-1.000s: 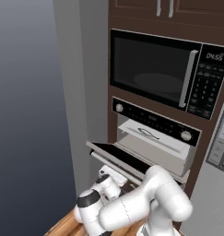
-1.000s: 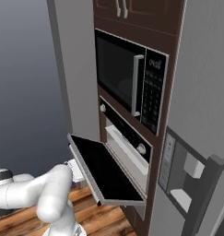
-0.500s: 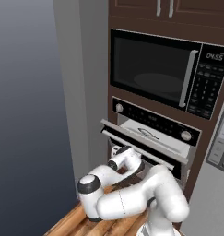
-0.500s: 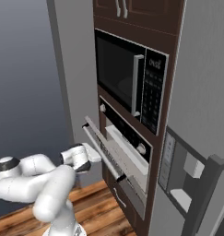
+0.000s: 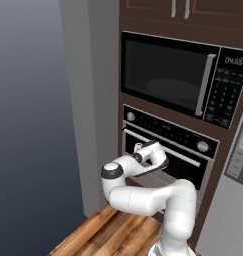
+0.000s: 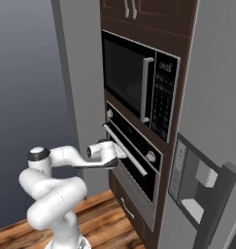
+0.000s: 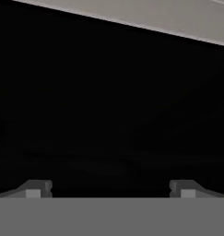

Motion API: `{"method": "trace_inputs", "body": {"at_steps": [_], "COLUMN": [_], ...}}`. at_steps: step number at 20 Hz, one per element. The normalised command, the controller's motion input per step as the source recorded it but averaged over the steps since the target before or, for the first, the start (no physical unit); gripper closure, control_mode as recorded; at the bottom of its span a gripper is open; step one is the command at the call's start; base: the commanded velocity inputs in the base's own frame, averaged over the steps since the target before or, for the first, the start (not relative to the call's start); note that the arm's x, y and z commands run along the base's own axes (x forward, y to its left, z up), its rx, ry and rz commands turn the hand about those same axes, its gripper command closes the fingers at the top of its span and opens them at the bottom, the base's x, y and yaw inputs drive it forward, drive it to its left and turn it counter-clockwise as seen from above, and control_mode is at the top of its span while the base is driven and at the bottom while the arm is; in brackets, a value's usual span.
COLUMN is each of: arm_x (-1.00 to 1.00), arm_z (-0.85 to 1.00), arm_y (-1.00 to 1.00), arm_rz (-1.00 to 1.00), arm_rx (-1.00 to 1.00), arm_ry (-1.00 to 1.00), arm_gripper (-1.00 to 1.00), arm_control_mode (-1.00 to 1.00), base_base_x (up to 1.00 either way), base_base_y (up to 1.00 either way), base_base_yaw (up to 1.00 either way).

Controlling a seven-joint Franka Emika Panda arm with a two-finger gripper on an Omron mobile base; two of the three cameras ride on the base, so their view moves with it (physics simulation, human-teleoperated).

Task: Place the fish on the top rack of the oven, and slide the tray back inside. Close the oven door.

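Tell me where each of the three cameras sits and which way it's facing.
Left base view: behind-left, facing the black built-in oven; white arm lower right.
Right base view: behind-right, same oven, seen obliquely; arm lower left, tool at the glossy black oven door.
Hand view: close against that door; fingertips apart.
Both base views share the black microwave.

Glossy black oven door (image 5: 185,167); wooden floor (image 5: 105,235)

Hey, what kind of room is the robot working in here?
Most likely a home kitchen: a built-in oven sits in dark wood cabinetry under a black microwave, with a grey fridge dispenser alongside.
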Motion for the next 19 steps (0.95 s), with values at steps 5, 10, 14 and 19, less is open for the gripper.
{"method": "trace_inputs", "body": {"at_steps": [5,10,14,19], "arm_x": [0.53,0.0,0.0,0.0], "arm_z": [-0.45,-0.17,-0.02,0.0], "arm_y": [-0.76,-0.37,-0.14,-0.17], "arm_rz": [-0.01,-0.01,0.0,0.0], "arm_rx": [0.0,0.0,0.0,0.0], "arm_ry": [0.14,0.02,0.0,0.0], "arm_gripper": [-1.0,-1.0,-1.0,-1.0], "arm_control_mode": [-1.0,-1.0,-1.0,-1.0], "base_base_x": [0.0,0.0,0.0,0.0], "base_base_y": [0.0,0.0,0.0,0.0], "base_base_yaw": [0.0,0.0,0.0,0.0]}}
